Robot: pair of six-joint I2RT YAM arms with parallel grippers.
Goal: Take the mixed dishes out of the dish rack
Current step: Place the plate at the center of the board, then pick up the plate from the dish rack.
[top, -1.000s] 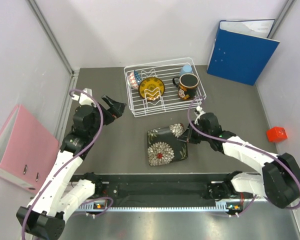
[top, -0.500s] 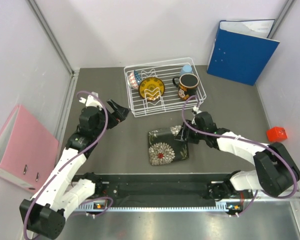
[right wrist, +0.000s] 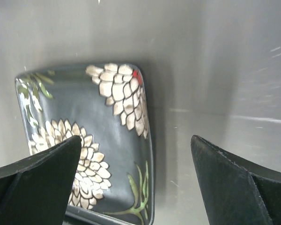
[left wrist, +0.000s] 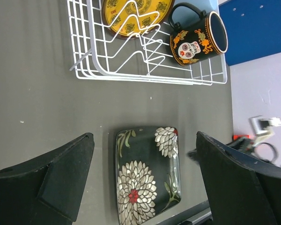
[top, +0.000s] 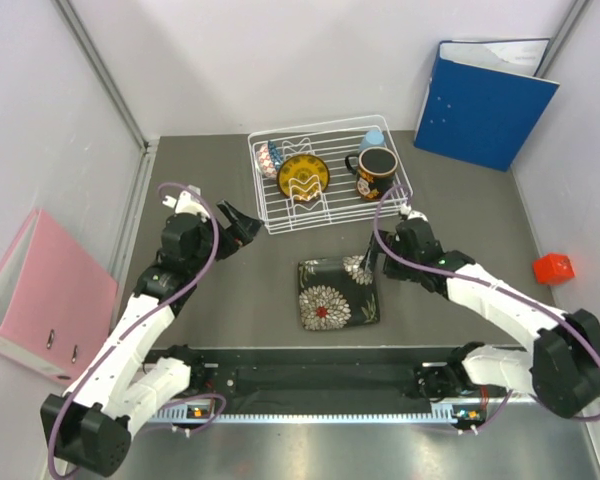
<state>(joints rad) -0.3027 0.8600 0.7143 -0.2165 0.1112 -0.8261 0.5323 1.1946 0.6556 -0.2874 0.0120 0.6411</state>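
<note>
Backed off flat-lying plate (top: 337,293) with right gripper (top: 372,262) spread empty; left gripper (top: 242,222) spread too, near rack (top: 330,208); binder (top: 485,100) beyond.

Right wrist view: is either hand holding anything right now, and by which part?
Nothing is held. The right hand is open over the black floral plate, which lies flat on the table; the left hand is open and empty.

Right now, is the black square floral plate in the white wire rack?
Out: the plate lies flat on the table, apart from the rack.
</note>
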